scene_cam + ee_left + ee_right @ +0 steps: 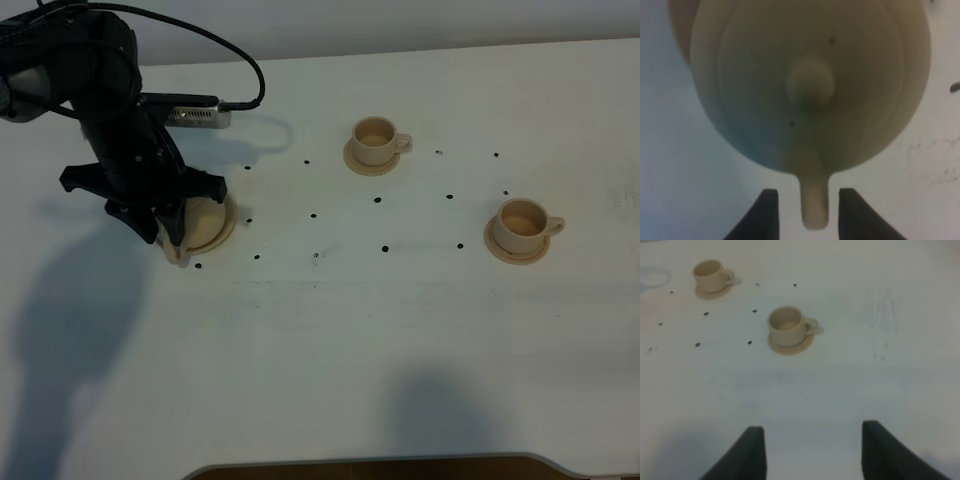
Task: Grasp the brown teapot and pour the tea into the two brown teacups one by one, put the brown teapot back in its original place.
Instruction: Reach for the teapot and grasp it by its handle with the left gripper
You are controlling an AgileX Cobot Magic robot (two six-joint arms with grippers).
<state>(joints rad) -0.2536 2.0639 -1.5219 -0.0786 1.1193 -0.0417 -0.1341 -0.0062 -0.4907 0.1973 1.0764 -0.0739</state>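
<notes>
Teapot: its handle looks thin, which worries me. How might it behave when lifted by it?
Likely rigid but fragile: the teapot looks ceramic. Gripped by the narrow handle, off to one side of the broad body, it may swing or tip. The lid seems only set on, so tilting could shift it.

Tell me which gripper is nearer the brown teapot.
Left. The left gripper is at the brown teapot, fingers either side of its handle; the right gripper hangs over the table well away.
</notes>
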